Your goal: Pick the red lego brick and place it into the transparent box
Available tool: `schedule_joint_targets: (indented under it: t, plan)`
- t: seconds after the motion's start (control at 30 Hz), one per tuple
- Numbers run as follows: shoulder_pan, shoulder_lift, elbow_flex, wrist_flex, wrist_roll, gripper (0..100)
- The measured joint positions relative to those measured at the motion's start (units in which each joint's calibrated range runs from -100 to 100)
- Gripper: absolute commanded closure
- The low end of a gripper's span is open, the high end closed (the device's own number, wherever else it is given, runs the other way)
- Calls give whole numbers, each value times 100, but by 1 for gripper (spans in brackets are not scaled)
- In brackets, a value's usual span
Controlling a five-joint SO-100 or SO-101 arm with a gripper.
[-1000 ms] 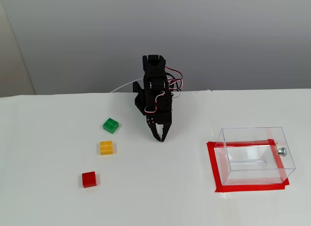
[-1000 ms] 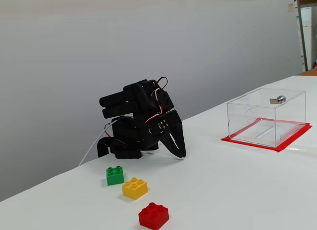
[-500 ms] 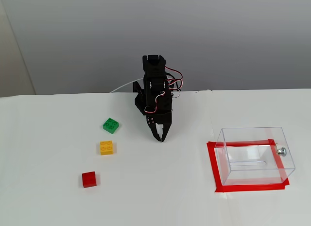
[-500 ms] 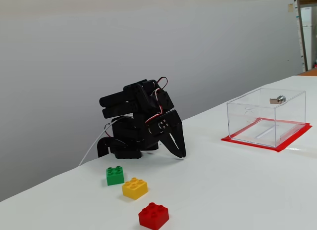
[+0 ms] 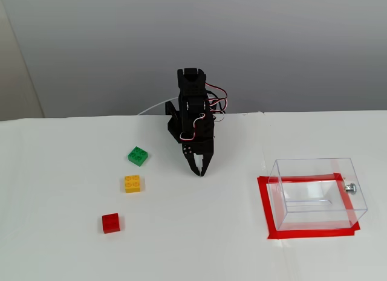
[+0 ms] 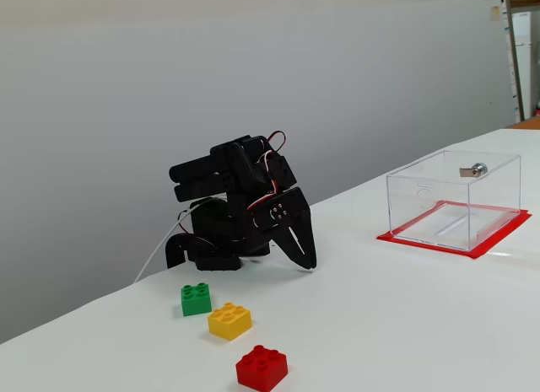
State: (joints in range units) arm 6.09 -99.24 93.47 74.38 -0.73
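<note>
Since the red brick point(image 5: 110, 223) sits on the white table point(image 5: 199, 239) by itself, with nothing touching it, the job looks like it has not begun. That brick is the one closest to the camera in both fixed views point(image 6: 261, 367), and it lies well apart from the black arm point(image 5: 193, 112). Going from it toward the arm there is a yellow brick point(image 5: 133, 184) and then a green brick point(image 5: 138, 156), three in a loose row. Folded down low by the wall, the arm points its gripper point(image 5: 200, 170) at the table, with the tip very near the top or just touching it; I cannot tell which. Its two fingers look pressed together, and they hold nothing. Over on the right in a fixed view stands the clear box point(image 5: 317, 193), on a frame of red tape point(image 5: 264, 205), with a little silver knob point(image 5: 349, 187) on its side. I see no brick inside it. So I think every part is left to do: reach across to the red brick, spread the fingers, pinch it, lift it, carry it over past the arm, and drop it in the box
</note>
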Motion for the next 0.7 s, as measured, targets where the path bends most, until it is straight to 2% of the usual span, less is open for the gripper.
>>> schedule_joint_targets:
  t: [0.7]
  plan:
    - [0,0,0,0,-24,99]
